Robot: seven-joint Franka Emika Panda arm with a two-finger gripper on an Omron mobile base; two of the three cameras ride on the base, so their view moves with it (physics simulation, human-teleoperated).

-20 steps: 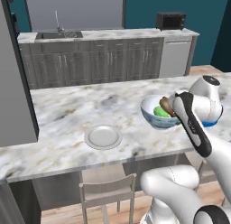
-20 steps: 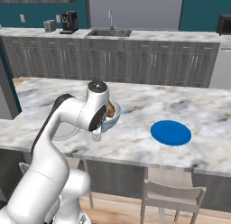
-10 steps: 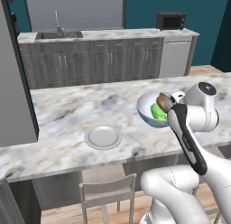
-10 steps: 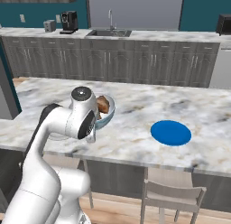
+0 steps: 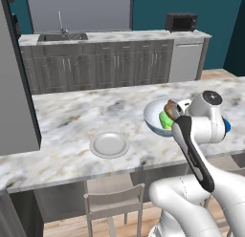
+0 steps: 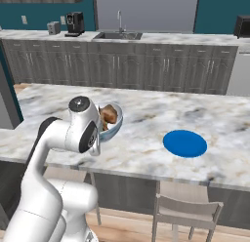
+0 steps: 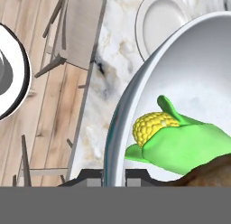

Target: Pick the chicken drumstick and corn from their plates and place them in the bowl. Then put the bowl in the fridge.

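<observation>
Here, a glossy pale bowl (image 5: 155, 117) is gripped at its rim above a marble counter (image 5: 72, 112).
Inside lie the corn (image 7: 180, 139), yellow kernels in smooth green husk, and the brown chicken drumstick (image 6: 108, 114). The gripper (image 7: 115, 175) is clamped on the bowl's rim. The grey-white plate (image 5: 109, 145) and flat blue plate (image 6: 185, 143) sit on the counter.

You see the arm (image 6: 63, 138) rising at lower left, its wrist against the bowl (image 6: 113, 128), which sits above the marble counter (image 6: 146, 153) with the drumstick (image 6: 108, 114) inside. The blue plate (image 6: 185, 143) lies flat well to the right. Behind, you have grey cabinets (image 6: 127, 70), a sink (image 6: 119, 35), a coffee maker (image 6: 74, 22).
</observation>
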